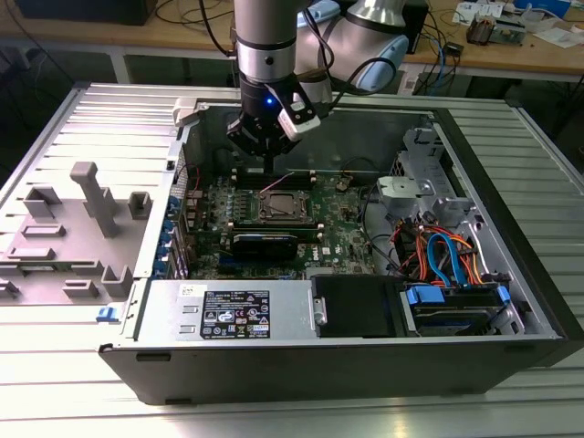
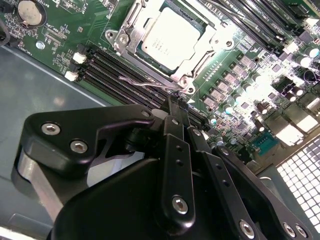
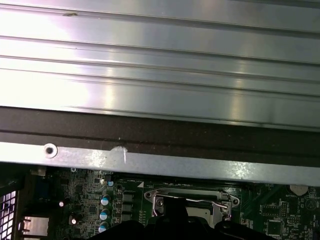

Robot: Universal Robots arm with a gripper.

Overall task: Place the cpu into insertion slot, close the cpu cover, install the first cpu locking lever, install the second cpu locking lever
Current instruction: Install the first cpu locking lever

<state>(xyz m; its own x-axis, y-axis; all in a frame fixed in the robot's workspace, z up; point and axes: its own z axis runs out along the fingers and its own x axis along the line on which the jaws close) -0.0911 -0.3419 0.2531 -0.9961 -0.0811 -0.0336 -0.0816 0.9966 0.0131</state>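
The gripper (image 2: 176,102) has its fingers pressed together, tips down at a thin wire cpu locking lever (image 2: 150,84); I cannot tell whether they touch it. Just beyond the tips, the cpu (image 2: 167,36) lies flat in the insertion slot (image 1: 262,215), with the cpu cover (image 2: 212,42) framing it. The lever looks like springy, slick steel, so it is probably best pushed at its bent free end. The chip is light but fragile and likely better left alone.
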